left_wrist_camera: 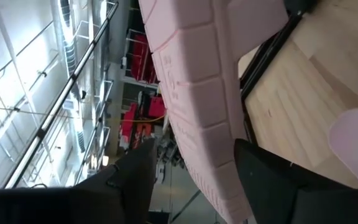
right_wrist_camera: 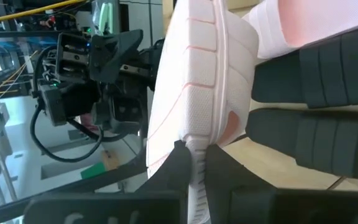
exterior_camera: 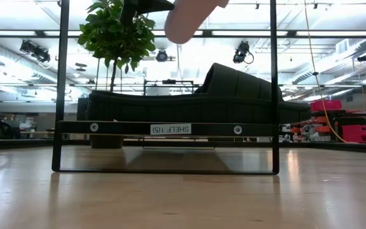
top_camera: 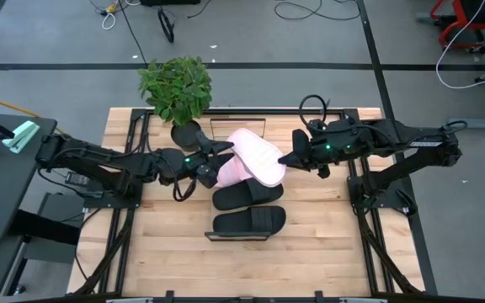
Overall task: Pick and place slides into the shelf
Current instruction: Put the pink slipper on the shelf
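A pale pink slide (top_camera: 257,156) hangs in the air over the table's middle; its end also shows at the top of the low view (exterior_camera: 189,19). My right gripper (top_camera: 287,160) is shut on its right end. My left gripper (top_camera: 215,158) is open at the slide's other end, and its fingers stand on either side of the grooved sole (left_wrist_camera: 197,93). The second pink slide (top_camera: 228,174) lies below. Two black slides (top_camera: 247,195) (top_camera: 247,223) rest sole-down on the shelf. The shelf's black frame and labelled bar (exterior_camera: 170,128) show in the low view. My right gripper pinches the pink slide between its two fingers (right_wrist_camera: 179,168) at the thin rim of the sole (right_wrist_camera: 196,140), at the slide's right end, slanting down from the table's right. The slide is lifted clear, turned upside down, and reaches toward the left gripper.
A potted plant (top_camera: 175,84) stands at the far edge, just behind the left gripper. In the low view a black slide (exterior_camera: 234,89) rises behind the shelf bar. Bare tabletop lies toward the near edge (top_camera: 242,269) and on both sides.
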Action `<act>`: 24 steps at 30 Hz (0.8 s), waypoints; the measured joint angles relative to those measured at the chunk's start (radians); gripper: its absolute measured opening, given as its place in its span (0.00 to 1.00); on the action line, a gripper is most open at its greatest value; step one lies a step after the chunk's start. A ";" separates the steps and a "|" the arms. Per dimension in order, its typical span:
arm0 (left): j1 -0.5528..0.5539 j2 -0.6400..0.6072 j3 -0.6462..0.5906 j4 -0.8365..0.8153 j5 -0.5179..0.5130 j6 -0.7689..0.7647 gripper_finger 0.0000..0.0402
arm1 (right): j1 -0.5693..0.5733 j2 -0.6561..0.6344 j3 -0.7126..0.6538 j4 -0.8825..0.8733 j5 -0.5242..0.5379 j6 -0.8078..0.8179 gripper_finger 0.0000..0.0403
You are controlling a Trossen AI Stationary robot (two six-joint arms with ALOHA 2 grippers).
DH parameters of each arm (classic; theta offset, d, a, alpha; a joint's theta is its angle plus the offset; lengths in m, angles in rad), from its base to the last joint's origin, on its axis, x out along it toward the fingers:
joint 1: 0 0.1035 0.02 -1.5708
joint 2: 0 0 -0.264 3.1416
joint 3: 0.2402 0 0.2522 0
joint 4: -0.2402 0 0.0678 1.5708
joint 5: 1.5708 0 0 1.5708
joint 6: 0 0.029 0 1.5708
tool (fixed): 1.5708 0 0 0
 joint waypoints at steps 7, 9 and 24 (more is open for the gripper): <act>0.009 0.000 0.000 -0.015 0.048 -0.015 0.60 | 0.000 0.001 0.000 0.003 0.004 -0.012 0.07; 0.009 0.000 0.000 -0.013 0.048 -0.015 0.61 | 0.000 0.001 0.000 0.003 0.007 -0.022 0.07; 0.009 0.000 0.000 -0.013 0.050 -0.016 0.59 | -0.090 0.002 -0.001 -0.092 0.028 -0.098 0.07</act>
